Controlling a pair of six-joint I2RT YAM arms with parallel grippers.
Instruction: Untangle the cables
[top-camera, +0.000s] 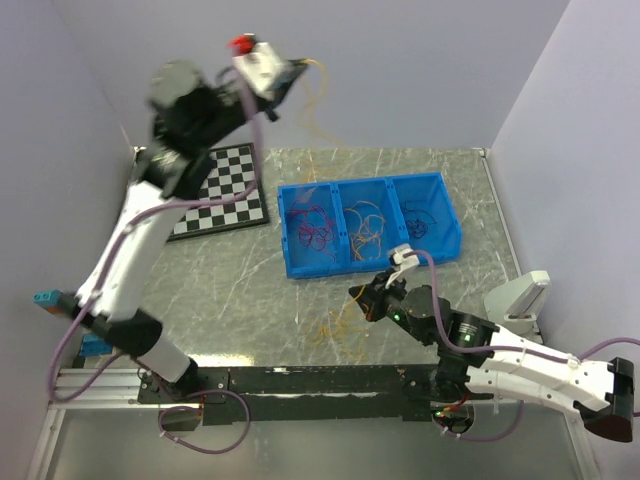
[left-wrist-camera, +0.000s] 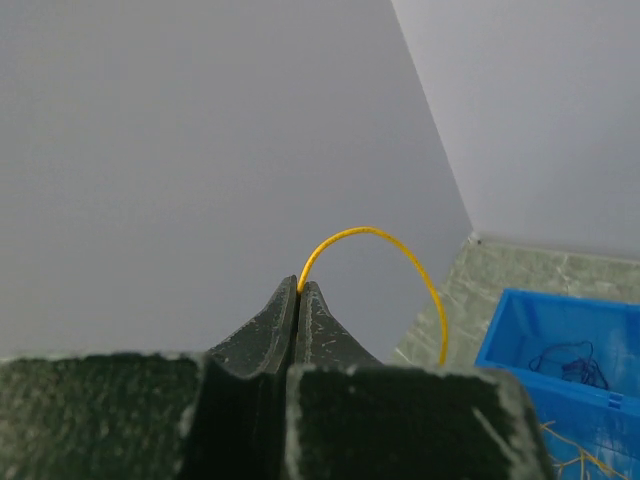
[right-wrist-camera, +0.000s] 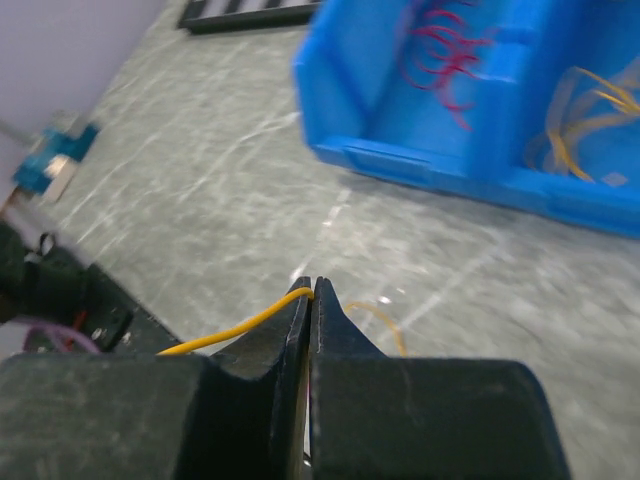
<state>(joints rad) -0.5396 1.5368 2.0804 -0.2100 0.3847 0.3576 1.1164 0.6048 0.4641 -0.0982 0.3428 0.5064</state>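
Observation:
My left gripper (top-camera: 298, 68) is raised high near the back wall. In the left wrist view it (left-wrist-camera: 300, 286) is shut on a thin yellow cable (left-wrist-camera: 400, 250) that arcs out of the tips and hangs down (top-camera: 316, 105). My right gripper (top-camera: 358, 297) is low over the table. In the right wrist view it (right-wrist-camera: 311, 288) is shut on another yellow cable (right-wrist-camera: 230, 330). A loose bunch of yellow-orange strands (top-camera: 340, 325) hangs from it above the table. Red and purple cables (top-camera: 312, 228) lie in the blue bin's left compartment and yellow ones (top-camera: 367, 228) in the middle one.
The blue three-part bin (top-camera: 440, 180) stands mid-table, with dark cables (top-camera: 420, 220) in its right compartment. A checkerboard (top-camera: 225, 185) lies at the back left. Grey walls enclose the table on three sides. A small blue block (top-camera: 45, 298) sits at the left edge.

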